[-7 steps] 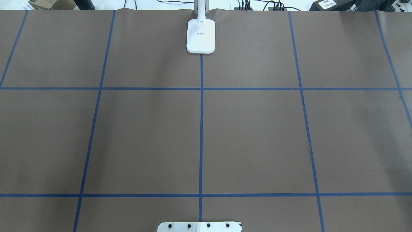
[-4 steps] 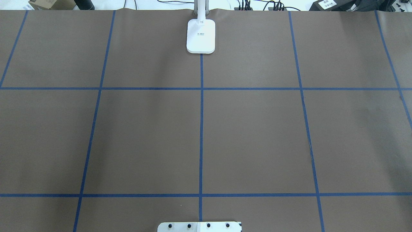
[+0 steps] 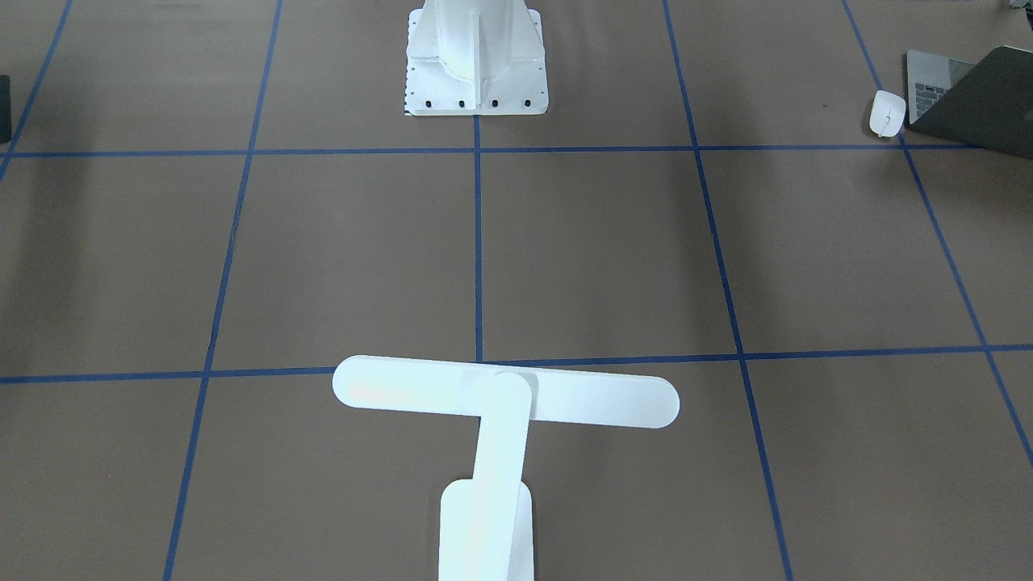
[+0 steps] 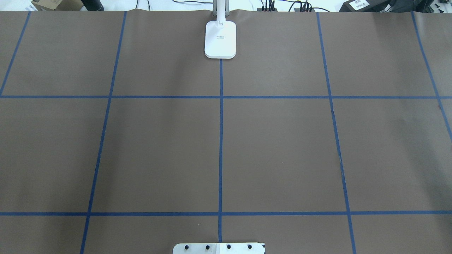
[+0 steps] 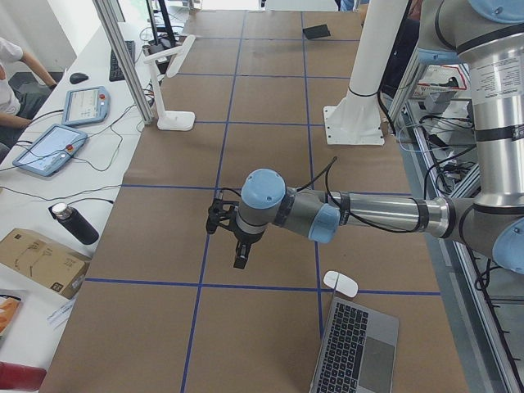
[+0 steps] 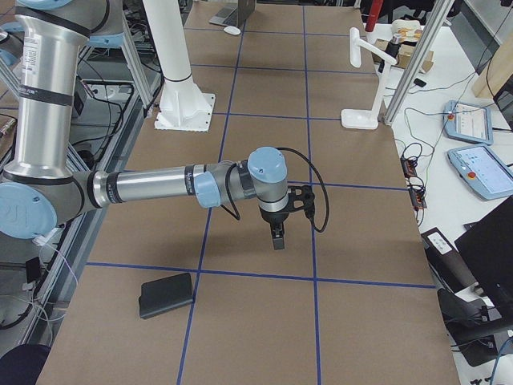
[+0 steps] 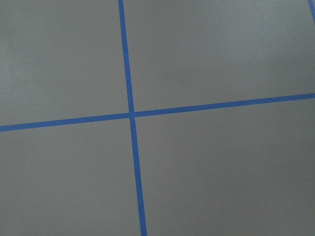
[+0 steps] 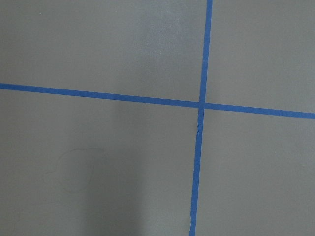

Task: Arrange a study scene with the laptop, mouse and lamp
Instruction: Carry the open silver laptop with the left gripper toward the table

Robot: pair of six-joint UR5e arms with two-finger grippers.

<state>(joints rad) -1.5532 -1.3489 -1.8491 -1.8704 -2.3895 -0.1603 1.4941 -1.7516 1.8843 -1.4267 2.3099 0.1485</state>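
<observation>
Jaws: 2 grippers, left (image 5: 240,260) and right (image 6: 277,239), both pointing down over bare table (image 4: 282,141), caught only from the sides; cannot tell how wide.
Laptop (image 3: 968,89): lid up, at the table's end on the robot's left.
Mouse (image 3: 887,113): just beside the laptop.
Lamp (image 3: 504,395): upright at the far edge, facing the pedestal (image 3: 476,73).

A: What sort of place is this?
B: A robotics lab. There's an arm (image 5: 377,214) over a table (image 5: 270,98) gridded with blue tape (image 4: 221,141), a bolted pedestal (image 5: 354,124), and teach pendants (image 5: 47,149) on the white bench (image 5: 33,205) beyond its far edge.
</observation>
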